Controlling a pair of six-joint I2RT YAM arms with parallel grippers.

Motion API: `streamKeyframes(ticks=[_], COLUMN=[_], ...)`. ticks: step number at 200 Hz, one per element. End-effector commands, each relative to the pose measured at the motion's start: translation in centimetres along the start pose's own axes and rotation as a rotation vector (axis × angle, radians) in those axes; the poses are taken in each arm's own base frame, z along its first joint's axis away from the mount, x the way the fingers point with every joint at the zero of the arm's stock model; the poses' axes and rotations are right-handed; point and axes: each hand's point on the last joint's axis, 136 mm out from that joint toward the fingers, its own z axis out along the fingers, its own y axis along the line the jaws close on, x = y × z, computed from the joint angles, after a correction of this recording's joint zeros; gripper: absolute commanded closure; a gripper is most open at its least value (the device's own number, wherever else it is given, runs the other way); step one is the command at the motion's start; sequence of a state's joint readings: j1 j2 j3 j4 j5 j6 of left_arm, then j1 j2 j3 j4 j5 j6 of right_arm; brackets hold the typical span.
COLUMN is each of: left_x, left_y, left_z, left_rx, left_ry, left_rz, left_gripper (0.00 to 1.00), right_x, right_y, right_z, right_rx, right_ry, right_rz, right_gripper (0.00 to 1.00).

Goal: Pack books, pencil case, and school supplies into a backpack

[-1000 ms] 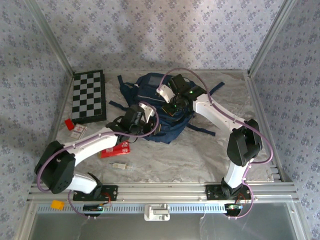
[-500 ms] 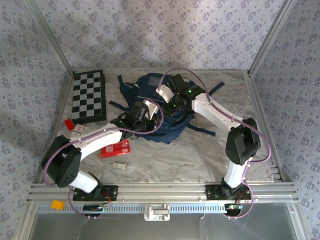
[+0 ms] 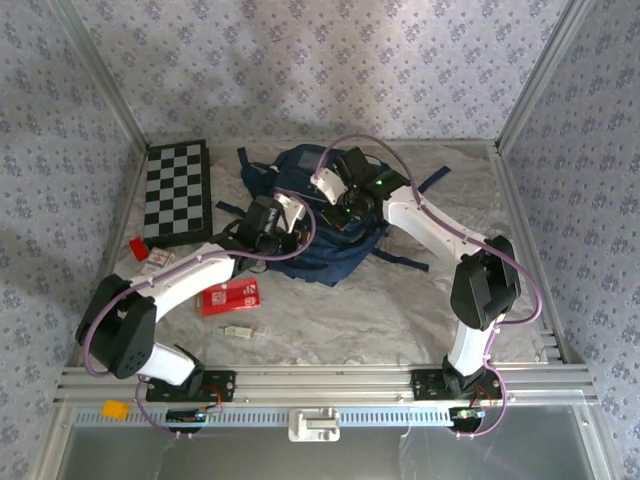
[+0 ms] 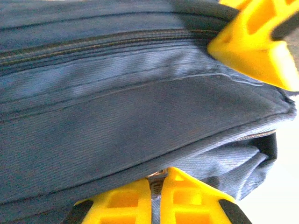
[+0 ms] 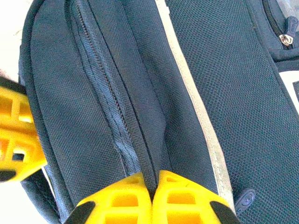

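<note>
The navy backpack (image 3: 325, 250) lies mid-table, with both grippers at its top side. My left gripper (image 4: 158, 185) is shut on a small metal zipper pull at the backpack's (image 4: 140, 107) seam; in the top view the left gripper (image 3: 296, 232) sits at the bag's left side. My right gripper (image 5: 152, 181) is shut on a dark fabric fold beside the zip of the backpack (image 5: 224, 70), and from above the right gripper (image 3: 338, 218) is close by. The red pencil case (image 3: 230, 296) and a pale stick of school supplies (image 3: 240, 331) lie on the table in front. The books are out of view.
A chequered board (image 3: 177, 192) lies at the back left, with a tiny red block (image 3: 137, 247) and a white card (image 3: 157, 262) near it. Dark straps (image 3: 400, 262) trail right of the bag. The other arm's yellow finger (image 4: 261, 42) shows close by.
My left gripper has closed on the zipper pull and its wrist has shifted slightly back and left along the backpack. The right gripper has kept its grip in place.
</note>
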State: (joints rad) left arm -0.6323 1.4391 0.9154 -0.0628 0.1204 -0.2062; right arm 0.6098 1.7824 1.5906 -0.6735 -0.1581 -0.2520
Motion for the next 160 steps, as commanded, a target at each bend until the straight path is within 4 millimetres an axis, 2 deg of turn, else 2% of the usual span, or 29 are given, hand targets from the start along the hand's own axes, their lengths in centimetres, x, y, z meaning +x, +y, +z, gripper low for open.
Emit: streamKeyframes(ticks=[1, 18, 49, 68, 79, 100, 118, 123, 126, 141, 160], left_x=[-0.3, 0.1, -0.6, -1.3, -1.6, -1.4, -0.8, -0.7, -0.6, -0.4, -0.4], left_y=[1.6, 2.2, 2.2, 1.4, 1.5, 1.8, 2.2, 2.3, 2.3, 2.3, 2.2], left_z=[-1.5, -1.5, -0.7, -0.5, -0.5, -0.3, -0.3, -0.3, -0.2, -0.2, -0.1], left_rx=[-0.049, -0.064, -0.062, -0.015, -0.017, -0.036, -0.054, -0.058, -0.059, -0.058, -0.051], left_ry=[-0.022, -0.017, -0.023, -0.050, -0.061, -0.050, -0.038, -0.035, -0.033, -0.030, -0.026], left_rz=[0.010, 0.008, -0.021, -0.039, -0.048, -0.043, -0.035, -0.034, -0.033, -0.034, -0.033], left_gripper=[1.00, 1.00, 1.00, 1.00, 1.00, 1.00, 1.00, 1.00, 1.00, 1.00, 1.00], right_x=[-1.7, -1.9, -2.0, -1.6, -1.0, -0.2, 2.4, 2.7, 3.6, 3.6, 2.9], right_y=[-0.5, -0.4, 0.0, 0.6, 0.7, 2.0, 1.5, 1.7, 2.1, 3.3, 4.5], right_z=[-2.4, -2.4, -1.8, -2.0, -2.3, -3.9, -4.6, -4.5, -4.0, -3.8, -3.8], right_rx=[0.007, -0.001, 0.006, -0.015, -0.012, -0.059, -0.057, -0.099, -0.123, -0.230, -0.271], right_ry=[-0.067, -0.076, -0.067, -0.077, -0.075, -0.120, -0.151, -0.173, -0.167, -0.226, -0.285], right_rz=[0.004, 0.004, 0.029, 0.104, 0.212, 0.451, 0.813, 0.906, 0.956, 1.112, 1.213], right_gripper=[1.00, 1.00, 1.00, 0.65, 0.55, 0.46, 0.37, 0.36, 0.35, 0.31, 0.27])
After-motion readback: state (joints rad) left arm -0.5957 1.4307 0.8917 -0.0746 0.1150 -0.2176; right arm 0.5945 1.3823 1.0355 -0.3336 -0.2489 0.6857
